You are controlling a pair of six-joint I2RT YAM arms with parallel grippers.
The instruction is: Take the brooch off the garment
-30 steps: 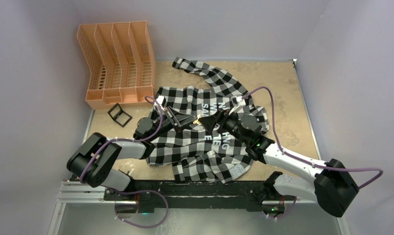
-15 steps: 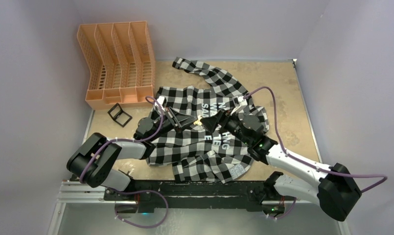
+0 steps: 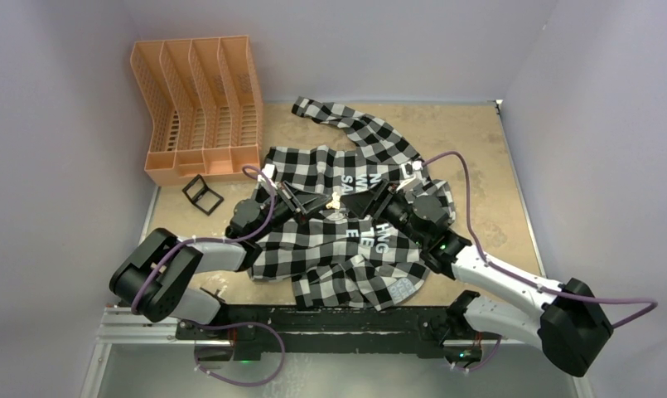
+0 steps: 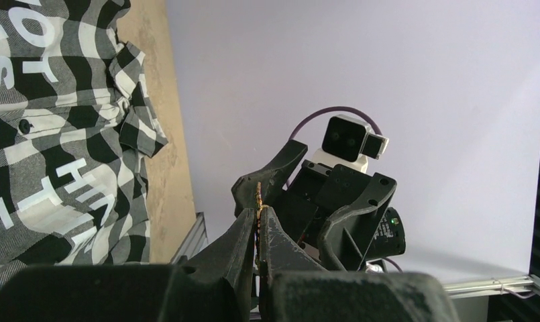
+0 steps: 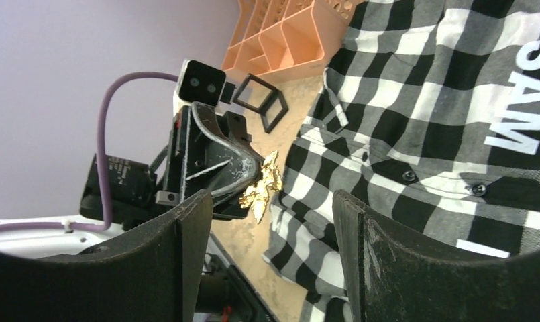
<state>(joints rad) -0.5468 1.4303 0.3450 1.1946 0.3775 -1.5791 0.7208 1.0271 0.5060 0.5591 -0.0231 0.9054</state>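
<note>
The left gripper is pinched tight on the gold brooch, which stands edge-on between its two fingertips in the left wrist view. In the right wrist view the brooch shows as a small leafy cluster at the tip of the fingers. It is held above the shirt, and no cloth can be seen attached to it.

Facing it from the other side, the right gripper stands wide apart with nothing between its fingers. The brooch sits just beyond their tips. From above, the two grippers meet nose to nose over the middle of the shirt, with the gold speck between them.

The black-and-white checked shirt lies spread and rumpled on the tan table. One sleeve reaches toward the far wall, and the white lettering runs down the front beside the right arm. Two dark buttons show along the placket in the right wrist view.

An orange file rack with four slots stands at the far left corner of the table. A small black wire frame lies just in front of it, apart from the shirt.
</note>
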